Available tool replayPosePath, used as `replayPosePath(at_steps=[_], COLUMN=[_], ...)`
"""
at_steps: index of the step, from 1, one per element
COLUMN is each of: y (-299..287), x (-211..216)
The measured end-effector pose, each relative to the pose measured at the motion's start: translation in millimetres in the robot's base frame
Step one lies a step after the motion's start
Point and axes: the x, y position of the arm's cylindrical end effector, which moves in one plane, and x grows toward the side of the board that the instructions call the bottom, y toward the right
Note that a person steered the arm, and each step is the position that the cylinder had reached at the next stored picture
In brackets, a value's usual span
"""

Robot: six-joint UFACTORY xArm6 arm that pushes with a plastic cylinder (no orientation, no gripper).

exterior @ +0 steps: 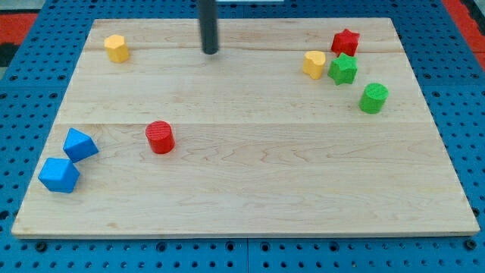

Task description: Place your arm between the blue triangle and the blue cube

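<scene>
Two blue blocks lie near the board's lower left corner. The upper one (79, 144) is wedge-like, the blue triangle. The lower one (59, 175) is the blue cube. They sit close together, almost touching. My tip (210, 51) is the end of a dark rod coming down from the view's top, near the board's top edge, far up and right of both blue blocks.
A red cylinder (160, 137) stands right of the blue blocks. A yellow block (116, 48) is at top left. At top right are a red star (345, 42), a yellow heart (314, 64), a green star (342, 70) and a green cylinder (373, 98). The wooden board (265, 189) lies on a blue pegboard.
</scene>
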Motion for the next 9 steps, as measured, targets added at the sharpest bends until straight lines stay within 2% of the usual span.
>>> replayPosePath(at_steps=[1, 2, 4, 8, 9], y=[-63.4, -96.7, -74.8, -87.4, -108.8], x=[29.4, 69.4, 117.6, 262.2, 267.9])
